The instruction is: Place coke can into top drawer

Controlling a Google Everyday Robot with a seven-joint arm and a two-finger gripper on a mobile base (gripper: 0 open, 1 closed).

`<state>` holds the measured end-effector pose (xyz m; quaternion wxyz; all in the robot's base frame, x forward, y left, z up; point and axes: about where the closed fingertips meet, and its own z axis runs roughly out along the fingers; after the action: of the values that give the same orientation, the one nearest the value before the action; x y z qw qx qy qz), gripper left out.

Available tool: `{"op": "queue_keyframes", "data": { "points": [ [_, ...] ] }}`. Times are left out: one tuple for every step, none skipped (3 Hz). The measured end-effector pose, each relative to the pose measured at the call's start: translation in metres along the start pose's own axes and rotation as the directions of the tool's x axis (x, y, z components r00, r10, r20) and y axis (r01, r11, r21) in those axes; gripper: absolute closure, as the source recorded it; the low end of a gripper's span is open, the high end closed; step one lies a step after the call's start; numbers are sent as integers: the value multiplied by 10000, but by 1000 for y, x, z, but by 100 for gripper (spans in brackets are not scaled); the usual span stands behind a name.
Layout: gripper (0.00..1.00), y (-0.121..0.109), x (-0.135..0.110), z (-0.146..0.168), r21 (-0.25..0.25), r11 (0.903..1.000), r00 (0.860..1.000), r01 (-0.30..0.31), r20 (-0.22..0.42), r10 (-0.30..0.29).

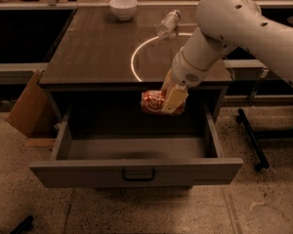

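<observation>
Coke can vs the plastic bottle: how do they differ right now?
The coke can is red and opaque; the plastic bottle is clear. The coke can is clamped in the pincer, in the air over the open top drawer; the plastic bottle lies free on the cabinet top, toward the back. Both lie on their sides, not upright.

The gripper (169, 96) hangs over the open top drawer (136, 168), just past the front edge of the cabinet top (93, 52). It clamps the coke can (152, 102), which lies sideways. From the can, a white bowl (123, 7) stands at eleven o'clock, a plastic bottle (167, 23) lies at twelve, and a cardboard sheet (27, 104) leans at nine.
</observation>
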<state>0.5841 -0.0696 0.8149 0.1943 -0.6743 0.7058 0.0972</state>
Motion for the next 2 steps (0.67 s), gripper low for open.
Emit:
{"op": "queue_keyframes", "data": {
  "points": [
    [100,14,14,30,-140,9962,9962,-865,-74,864],
    [100,17,26,63,-77,9869,9867,-1613,-241,1611]
  ]
}}
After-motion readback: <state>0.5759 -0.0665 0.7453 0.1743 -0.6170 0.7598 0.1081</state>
